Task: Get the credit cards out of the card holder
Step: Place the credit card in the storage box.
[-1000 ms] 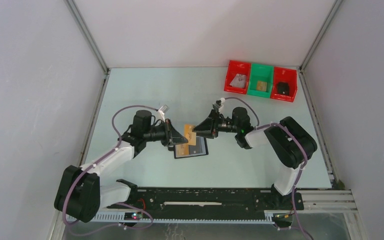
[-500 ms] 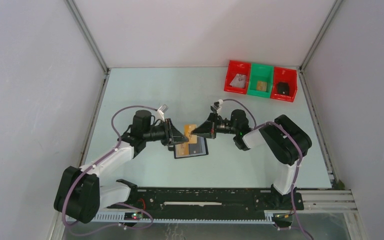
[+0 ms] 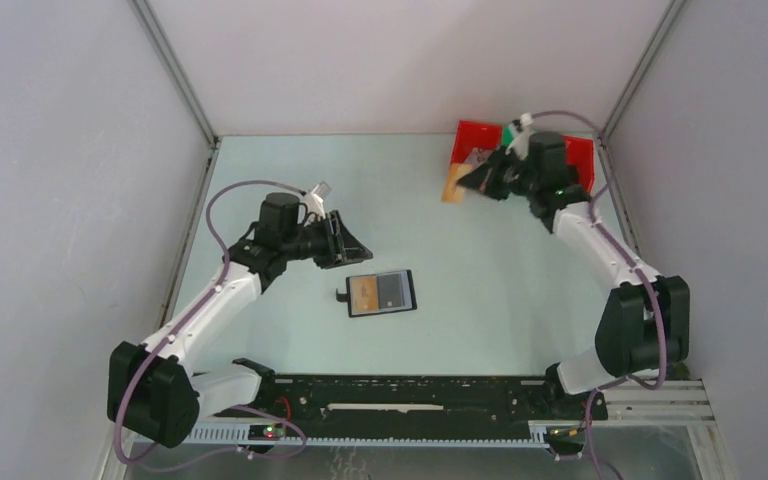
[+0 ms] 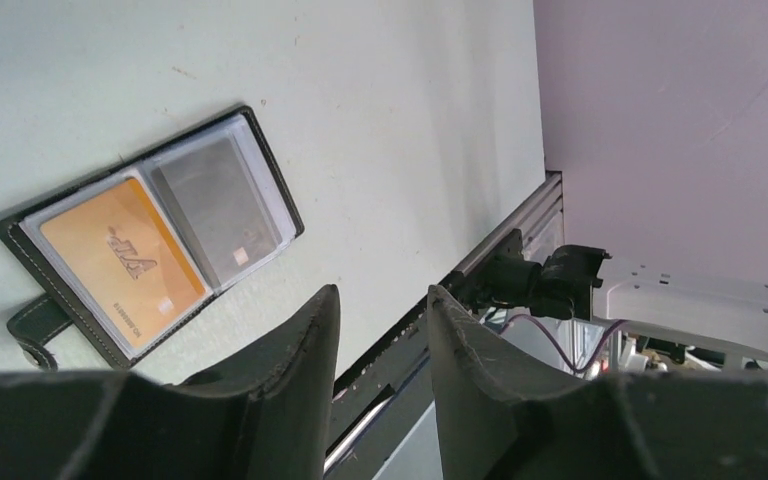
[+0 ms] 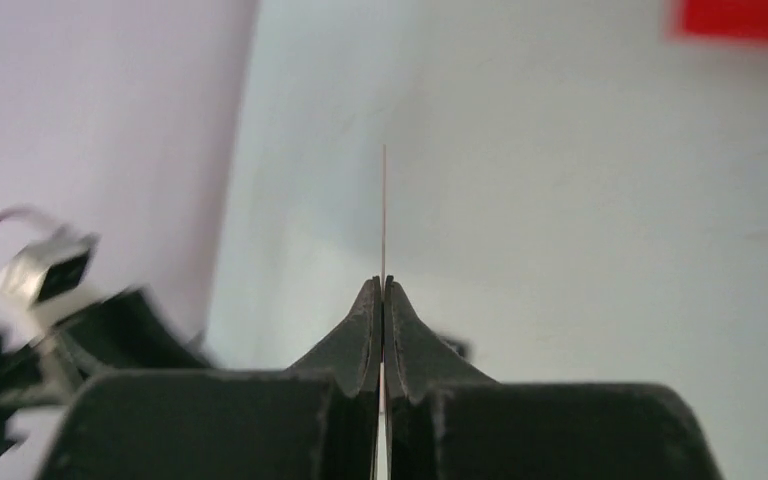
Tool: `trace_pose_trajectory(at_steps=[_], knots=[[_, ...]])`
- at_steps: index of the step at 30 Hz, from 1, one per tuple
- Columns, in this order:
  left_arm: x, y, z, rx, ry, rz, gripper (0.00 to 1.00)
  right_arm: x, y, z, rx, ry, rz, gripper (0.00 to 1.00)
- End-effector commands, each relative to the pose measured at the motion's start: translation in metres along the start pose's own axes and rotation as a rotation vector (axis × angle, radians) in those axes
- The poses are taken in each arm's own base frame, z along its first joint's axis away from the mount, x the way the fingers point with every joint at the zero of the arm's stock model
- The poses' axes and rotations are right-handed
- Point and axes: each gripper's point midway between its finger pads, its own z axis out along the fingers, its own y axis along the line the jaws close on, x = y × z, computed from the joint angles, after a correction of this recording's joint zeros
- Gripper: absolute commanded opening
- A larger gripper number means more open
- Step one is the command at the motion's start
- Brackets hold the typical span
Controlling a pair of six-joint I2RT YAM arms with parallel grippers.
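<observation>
The black card holder [image 3: 406,291] [image 4: 271,175] lies spread open on the table, its tab at the left. Two credit cards sit in its slots, a tan-orange one [image 3: 363,292] [image 4: 120,264] and a silvery-grey one [image 3: 394,290] [image 4: 222,208]. My left gripper [image 3: 358,253] [image 4: 383,294] hovers open just up and left of the holder, nothing between its fingers. My right gripper [image 3: 468,180] [image 5: 383,283] is at the back right, shut on another tan-orange credit card [image 3: 453,184], seen edge-on in the right wrist view [image 5: 384,210]. That card hangs beside the left red bin.
A row of bins stands at the back right: a red bin [image 3: 473,138], a green bin [image 3: 509,132] mostly hidden by my right arm, and another red bin [image 3: 581,150]. Side walls close in the table left and right. The black rail [image 3: 410,392] runs along the near edge.
My right gripper closed on the tan-orange card above the holder and carried it to the back right. My left gripper let go, opened and rose a little.
</observation>
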Motion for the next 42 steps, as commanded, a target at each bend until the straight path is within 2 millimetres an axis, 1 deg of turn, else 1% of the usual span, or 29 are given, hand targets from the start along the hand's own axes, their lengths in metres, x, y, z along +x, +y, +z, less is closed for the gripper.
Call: trace_pose_trajectory(at_steps=[1,3,4,5,7,11,12,15,16,17,21,23,26,30,33,35,36,38,40,42], knots=[[-0.017,-0.020,-0.016,0.005,-0.037,0.093,0.43,-0.046,-0.081,-0.049,0.408,-0.011,-0.127,0.00],[-0.020,-0.024,-0.018,0.014,-0.041,0.102,0.43,-0.078,-0.099,-0.062,0.484,-0.047,-0.130,0.00],[-0.020,-0.024,-0.018,0.014,-0.042,0.104,0.43,-0.092,-0.106,-0.065,0.507,-0.060,-0.122,0.00],[-0.020,-0.023,-0.017,0.012,-0.038,0.103,0.43,-0.107,-0.117,-0.071,0.538,-0.081,-0.106,0.00],[-0.019,-0.020,-0.015,0.006,-0.031,0.098,0.44,-0.130,-0.137,-0.075,0.590,-0.101,-0.091,0.00],[-0.015,-0.014,-0.011,-0.003,-0.010,0.090,0.45,-0.163,-0.171,-0.067,0.672,-0.104,-0.094,0.00],[-0.015,-0.014,-0.010,-0.005,-0.009,0.090,0.45,-0.174,-0.175,-0.065,0.688,-0.107,-0.102,0.00],[-0.015,-0.010,-0.008,-0.019,-0.004,0.075,0.45,-0.191,-0.195,-0.048,0.702,-0.107,-0.115,0.00],[-0.016,-0.008,-0.007,-0.028,-0.007,0.065,0.45,-0.193,-0.205,-0.038,0.697,-0.101,-0.112,0.00],[-0.016,-0.007,-0.006,-0.034,-0.007,0.055,0.46,-0.197,-0.209,-0.031,0.689,-0.098,-0.113,0.00],[-0.016,-0.003,0.000,-0.039,0.010,0.035,0.46,-0.210,-0.229,-0.008,0.687,-0.096,-0.099,0.00],[-0.017,-0.002,0.002,-0.045,0.016,0.033,0.46,-0.211,-0.239,0.002,0.677,-0.094,-0.089,0.00],[-0.018,0.001,0.005,-0.053,0.028,0.031,0.46,-0.206,-0.252,0.017,0.656,-0.089,-0.073,0.00],[-0.018,0.008,0.011,-0.077,0.050,0.018,0.46,-0.194,-0.275,0.036,0.641,-0.066,-0.055,0.00],[-0.016,0.015,0.014,-0.104,0.069,0.005,0.46,-0.186,-0.287,0.048,0.612,-0.049,-0.036,0.00],[-0.015,0.017,0.015,-0.108,0.072,0.003,0.46,-0.184,-0.292,0.054,0.594,-0.049,-0.032,0.00],[-0.015,0.018,0.015,-0.109,0.073,0.002,0.46,-0.184,-0.293,0.056,0.592,-0.048,-0.031,0.03],[-0.016,0.018,0.016,-0.109,0.072,0.002,0.46,-0.184,-0.295,0.056,0.599,-0.053,-0.030,0.19],[-0.016,0.017,0.016,-0.105,0.073,0.003,0.46,-0.189,-0.292,0.051,0.614,-0.066,-0.035,0.32],[-0.015,0.016,0.016,-0.094,0.076,0.007,0.47,-0.197,-0.284,0.043,0.634,-0.088,-0.049,0.42]])
